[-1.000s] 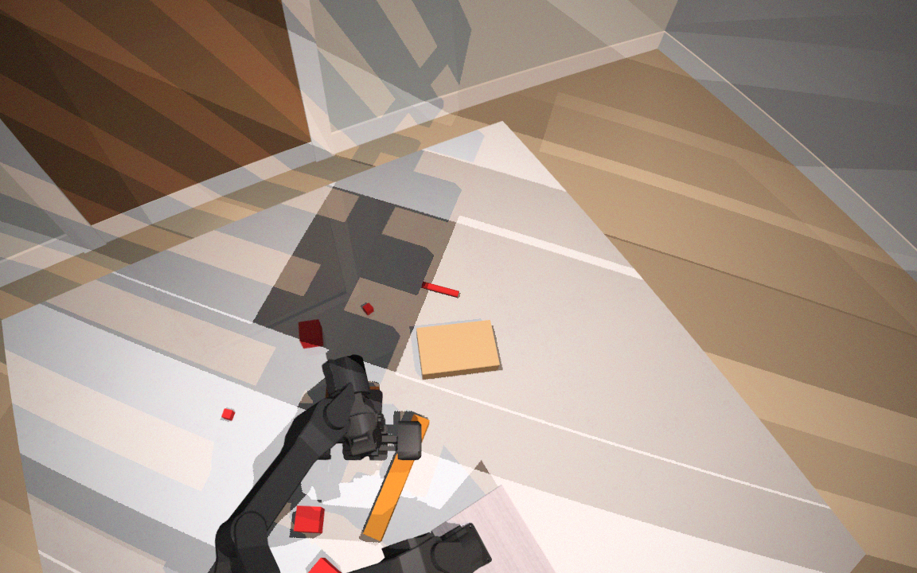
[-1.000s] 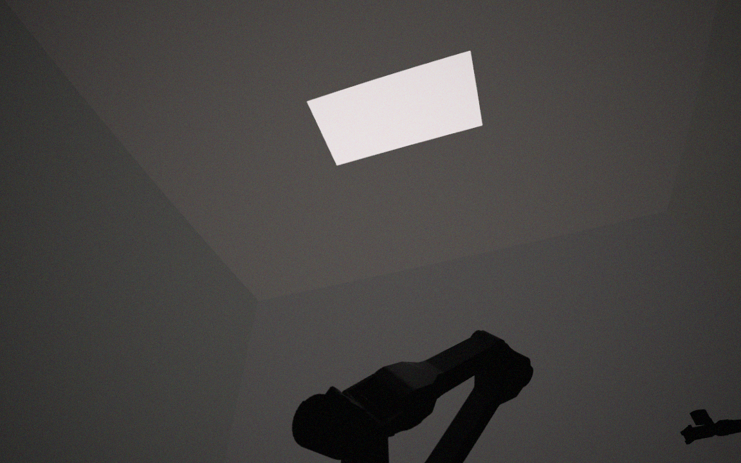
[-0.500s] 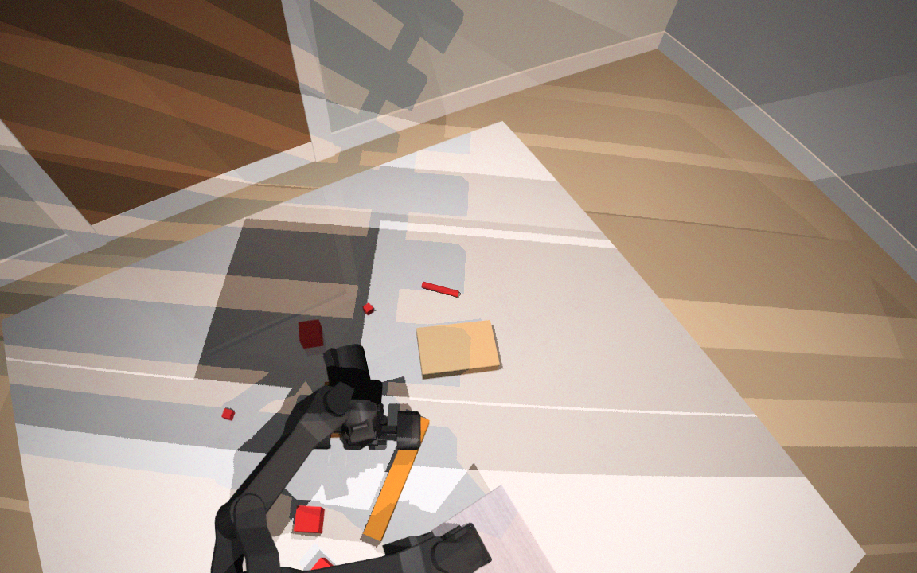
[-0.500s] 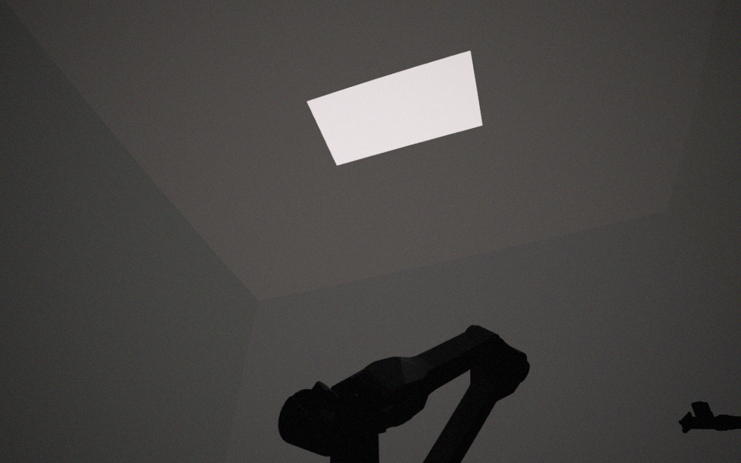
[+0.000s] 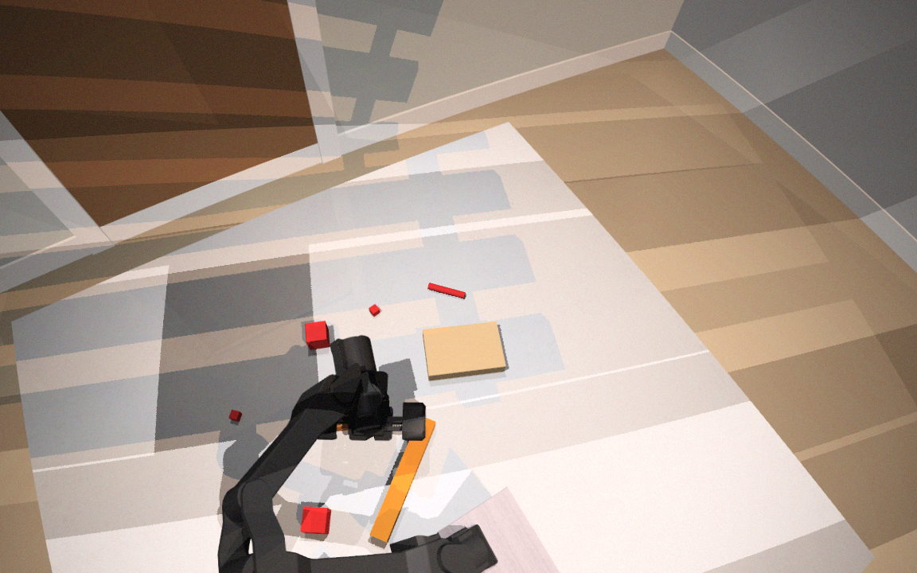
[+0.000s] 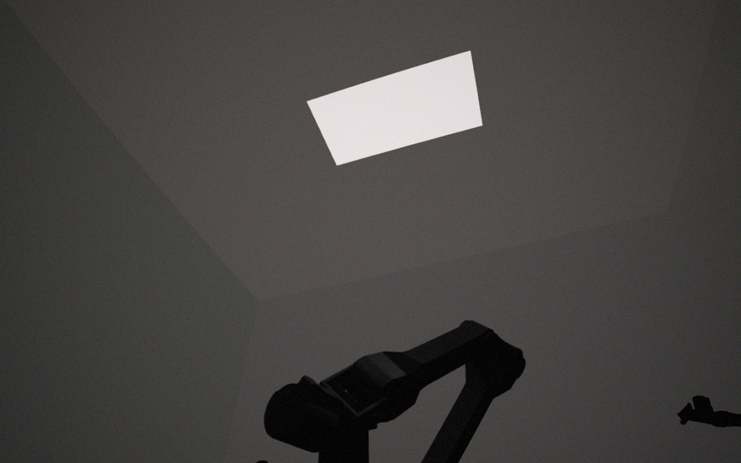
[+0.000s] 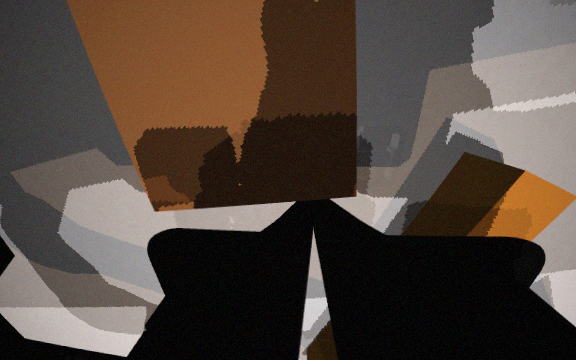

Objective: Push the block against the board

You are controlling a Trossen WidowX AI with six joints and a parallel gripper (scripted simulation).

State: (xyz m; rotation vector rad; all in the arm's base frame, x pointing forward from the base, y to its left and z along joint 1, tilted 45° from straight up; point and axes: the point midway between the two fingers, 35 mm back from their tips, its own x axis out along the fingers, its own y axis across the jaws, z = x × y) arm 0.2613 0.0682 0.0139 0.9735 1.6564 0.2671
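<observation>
The square block (image 7: pixel 193 75) is lying flat on the table, directly ahead of the fingertips, with its near edge almost meeting them. The orange board (image 7: pixel 538 205) is lying off to the right of it, angled and with a strip of table showing between the two. The gripper (image 7: pixel 313 210) is sitting low with its jaws clenched on nothing, acting as a blunt pusher. It appears to be setting up the shove. The next move likely calls for nudging the block sideways toward the board while squaring their edges.
</observation>
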